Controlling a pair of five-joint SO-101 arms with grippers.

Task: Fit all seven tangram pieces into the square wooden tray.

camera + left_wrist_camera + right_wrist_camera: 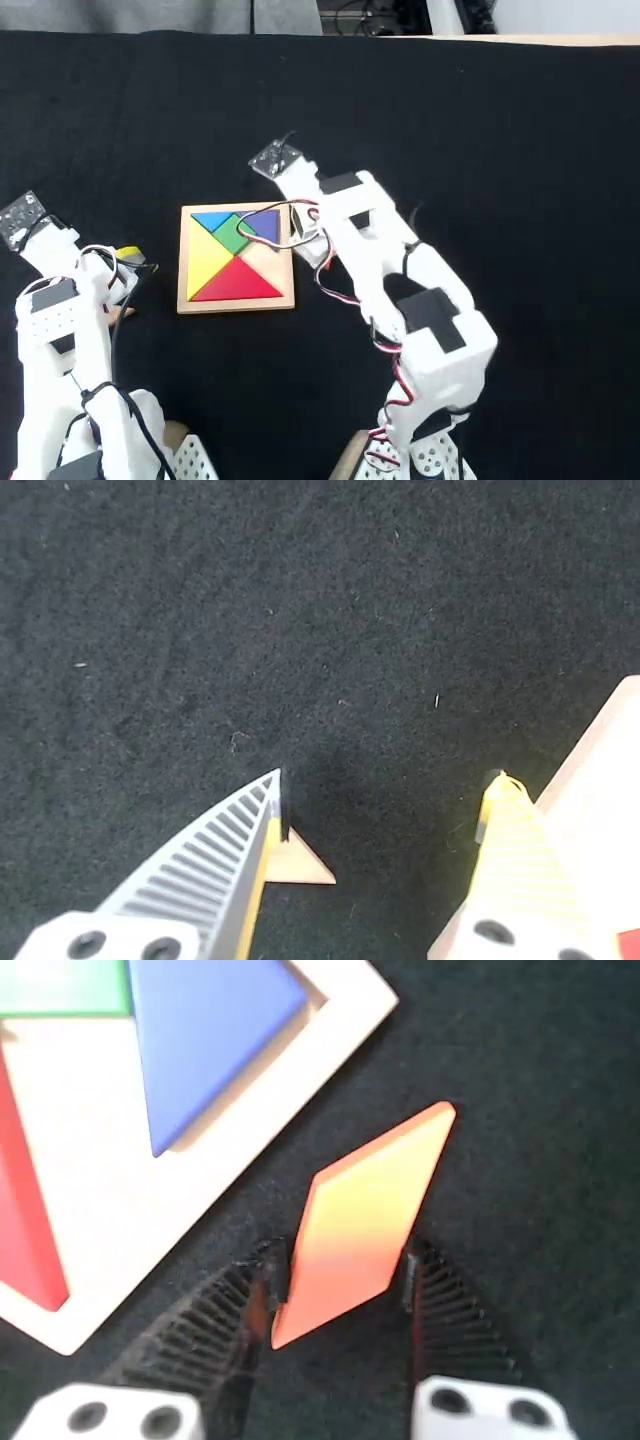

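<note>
— Where is the piece you are working on?
— I have the orange parallelogram tile point(365, 1225) between the fingers of my part-open right claw point(342, 1260), not gripped yet; the black ridged fingers point(445, 1305) stand on either side of it; it lies flat on the black cloth point(540, 1080), just outside the square wooden tray point(335, 1035), off the corner that holds the deep blue triangle point(205, 1030).
— What lies in the tray?
— From above I count a light blue triangle point(210, 218), a green square point(232, 236), a yellow triangle point(205, 260) and a big red triangle point(238, 284); the deep blue triangle fills the corner nearest my right claw; a patch of bare wood floor point(268, 260) shows between it and the big red triangle, along the tray side facing the right arm.
— And the other arm?
— My left claw point(389, 777) is spread wide with nothing between its fingers; it points down at the black cloth on the tray's side opposite the orange parallelogram tile; one tray corner sits just beside its yellow-faced finger point(515, 850); a small pale tan triangle point(300, 865) lies flat on the cloth, tucked partly behind the tip of the grey ridged finger point(230, 850), apart from the tray.
</note>
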